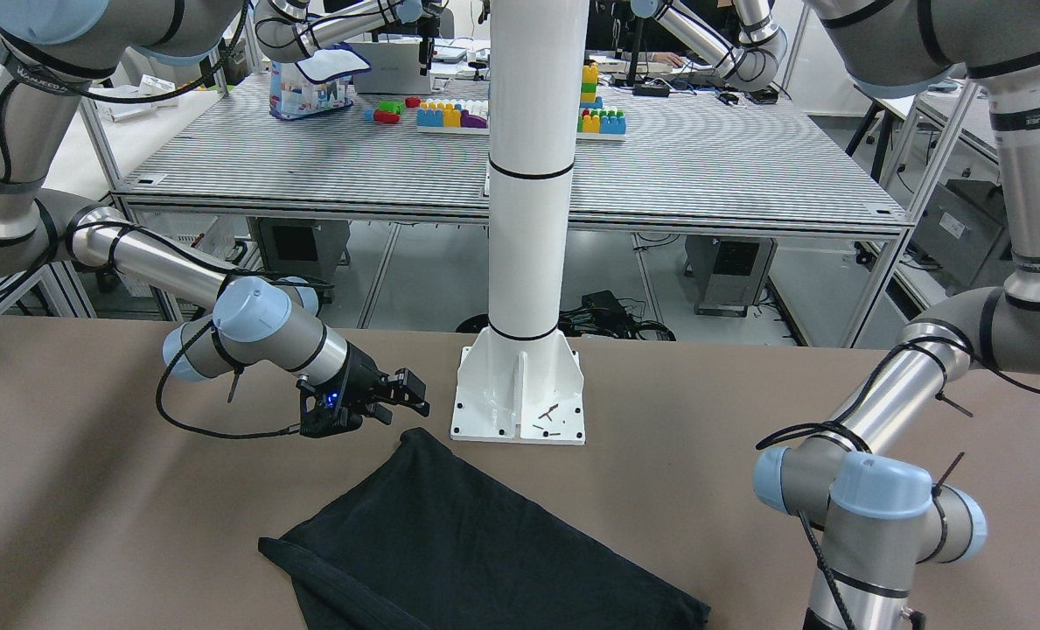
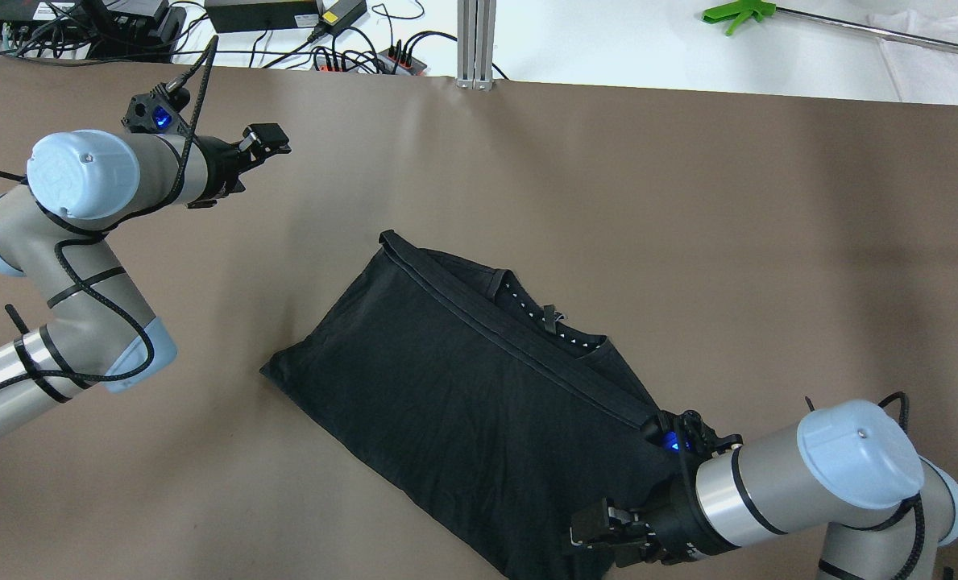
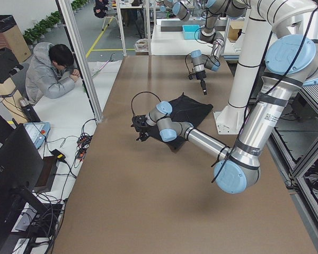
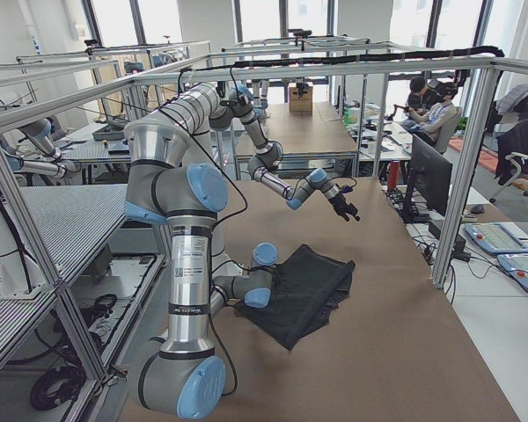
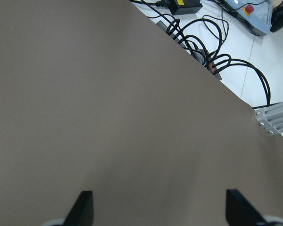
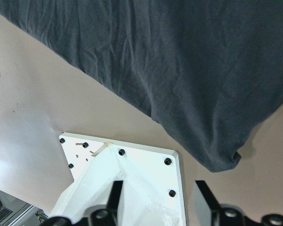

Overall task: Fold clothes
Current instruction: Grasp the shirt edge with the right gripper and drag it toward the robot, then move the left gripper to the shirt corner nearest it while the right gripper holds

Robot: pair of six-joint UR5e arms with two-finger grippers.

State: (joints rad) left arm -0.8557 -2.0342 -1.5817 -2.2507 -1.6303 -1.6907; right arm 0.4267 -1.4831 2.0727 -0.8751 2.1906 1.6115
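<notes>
The clothes [image 2: 462, 387] are one black piece lying flat and folded at an angle in the middle of the brown table, with a hemmed band and a neck opening [image 2: 551, 318] showing. It also appears in the front view [image 1: 485, 542] and the right wrist view [image 6: 179, 61]. My right gripper [image 2: 599, 536] is open and empty just off the cloth's corner nearest the white post's base plate [image 1: 520, 411]; in the front view this gripper [image 1: 406, 401] hangs just above that corner. My left gripper [image 2: 273, 141] is open over bare table far from the cloth, with nothing between its fingers [image 5: 85, 207].
Cables and power strips [image 2: 350, 48] lie past the table's far edge beside an aluminium post [image 2: 476, 40]. The white post [image 1: 528, 175] rises from the robot's side of the table. A person [image 3: 50, 74] sits at a desk off the far side.
</notes>
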